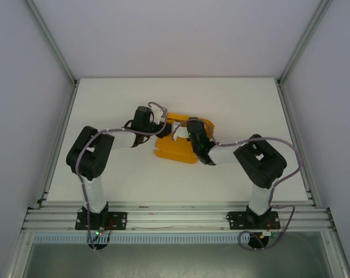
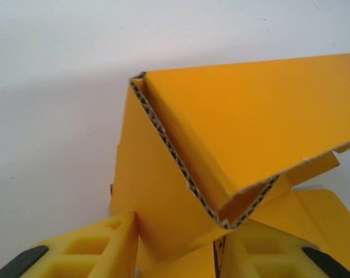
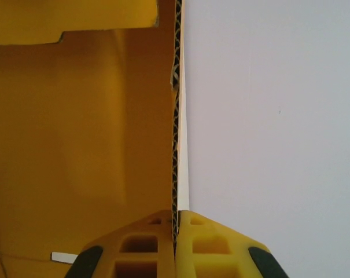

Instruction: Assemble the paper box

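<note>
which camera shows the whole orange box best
The top external view: it takes in the box on the table, partly under both arms. The left wrist view gives a close folded flap and its corrugated edge; the right wrist view, one wall edge-on in the right gripper.

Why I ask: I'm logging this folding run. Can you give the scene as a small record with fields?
object: paper box, orange corrugated card, partly folded, walls raised
location: middle of the white table
right gripper: fingers shut on the edge of one wall
left gripper: fingers either side of a folded double wall; grip unclear
</note>
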Motion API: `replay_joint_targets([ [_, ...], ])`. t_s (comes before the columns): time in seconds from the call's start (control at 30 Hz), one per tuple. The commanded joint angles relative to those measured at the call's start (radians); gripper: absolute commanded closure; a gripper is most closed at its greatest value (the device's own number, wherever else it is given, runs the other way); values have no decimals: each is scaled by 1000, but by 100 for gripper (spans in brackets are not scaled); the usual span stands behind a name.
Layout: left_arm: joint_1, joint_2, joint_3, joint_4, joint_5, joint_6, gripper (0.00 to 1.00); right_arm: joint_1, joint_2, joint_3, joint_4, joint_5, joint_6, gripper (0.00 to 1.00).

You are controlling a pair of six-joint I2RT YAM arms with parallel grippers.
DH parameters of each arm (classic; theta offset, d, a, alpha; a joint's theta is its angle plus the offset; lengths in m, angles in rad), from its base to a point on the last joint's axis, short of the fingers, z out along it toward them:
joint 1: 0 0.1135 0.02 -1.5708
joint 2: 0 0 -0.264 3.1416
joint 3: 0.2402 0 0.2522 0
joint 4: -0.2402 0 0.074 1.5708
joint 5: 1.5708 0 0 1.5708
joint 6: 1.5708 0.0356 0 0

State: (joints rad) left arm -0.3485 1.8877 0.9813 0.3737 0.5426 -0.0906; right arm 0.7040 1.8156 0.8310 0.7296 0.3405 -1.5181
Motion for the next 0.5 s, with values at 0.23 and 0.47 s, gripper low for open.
replay_joint_targets([
  [0.23, -21, 50, 43, 62, -156, -5, 59, 14, -75, 56, -406, -146, 126, 100],
  [0.47, -27, 60, 84, 29, -174, -17, 61, 11, -57, 100, -490, -155, 158, 100],
])
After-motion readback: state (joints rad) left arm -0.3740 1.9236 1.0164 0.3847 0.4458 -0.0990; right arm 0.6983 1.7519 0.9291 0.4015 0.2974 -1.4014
